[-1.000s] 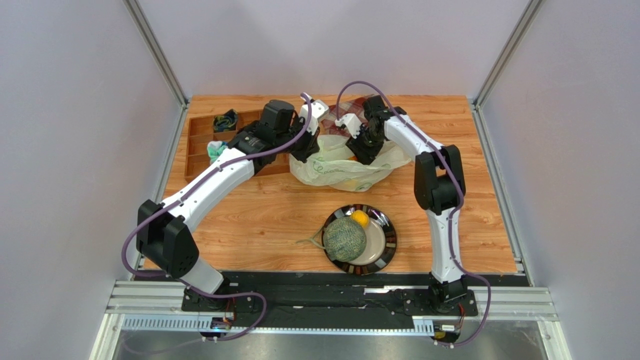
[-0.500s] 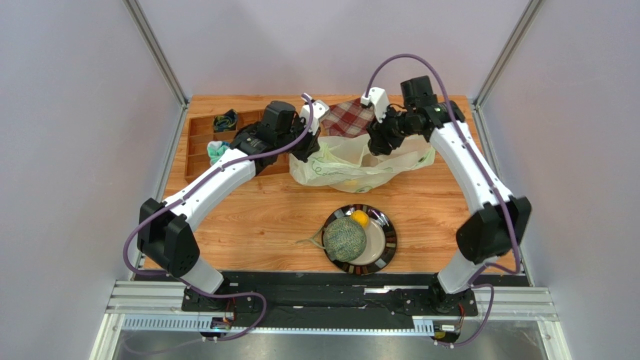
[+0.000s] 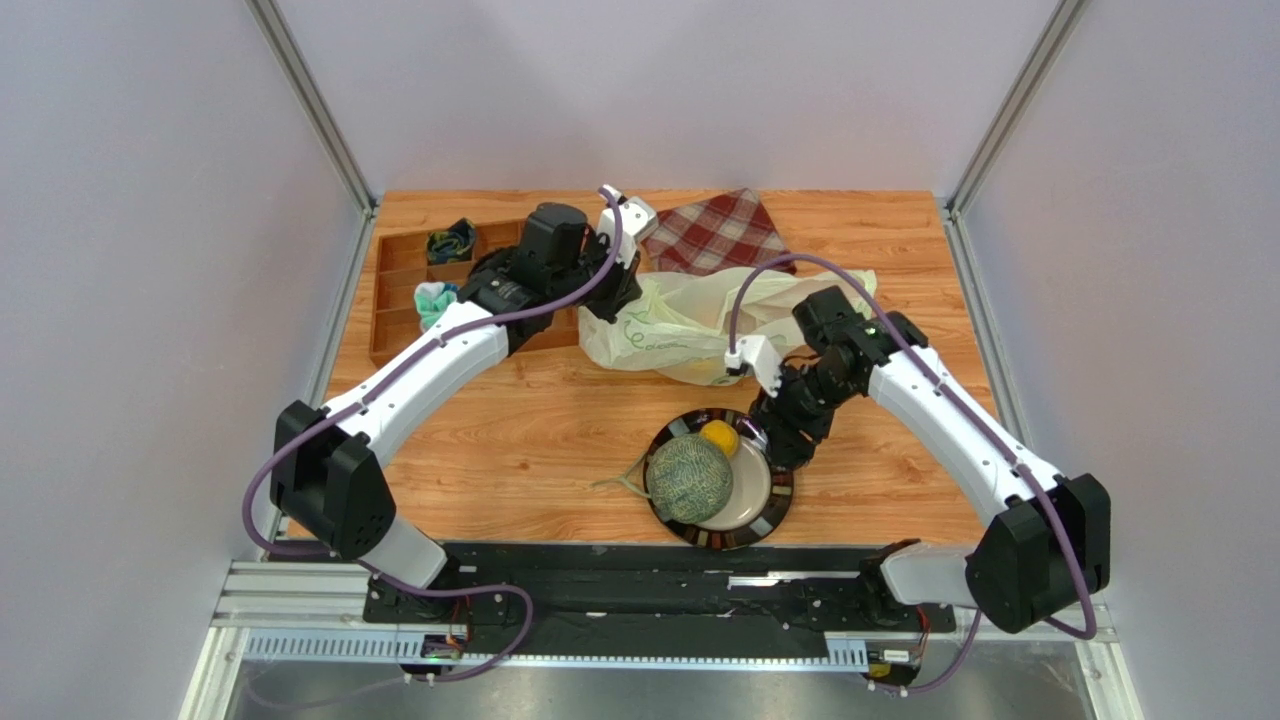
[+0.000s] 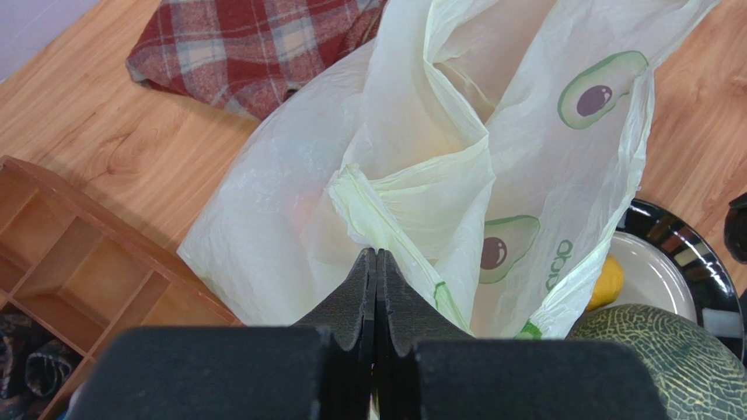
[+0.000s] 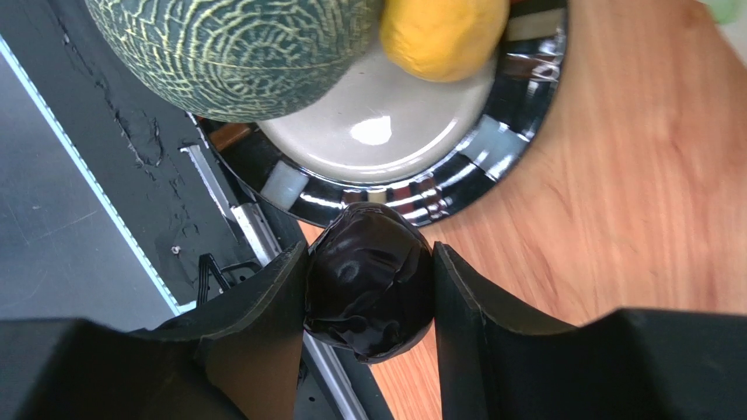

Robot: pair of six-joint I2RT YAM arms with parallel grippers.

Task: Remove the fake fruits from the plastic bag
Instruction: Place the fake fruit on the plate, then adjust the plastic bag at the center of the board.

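The plastic bag (image 3: 684, 323) lies at the back centre, pale and crinkly with avocado prints (image 4: 526, 131). My left gripper (image 3: 613, 293) is shut on a fold of its rim (image 4: 376, 254). My right gripper (image 3: 792, 435) is shut on a dark glossy round fruit piece (image 5: 370, 280) and holds it just above the right rim of the plate (image 3: 774, 503). The netted melon (image 3: 688, 477) and the small yellow citrus (image 3: 721, 437) sit on the plate and also show in the right wrist view (image 5: 228, 44). The other fruits are hidden.
A red plaid cloth (image 3: 721, 233) lies behind the bag. A wooden compartment tray (image 3: 428, 278) holding small items stands at the back left. The black base rail (image 3: 646, 578) runs along the near edge, close to the plate.
My right gripper has come away from the bag and swung toward the near side, carrying the dark round piece to the plate's right rim. The bag has sagged. The left arm has not moved.
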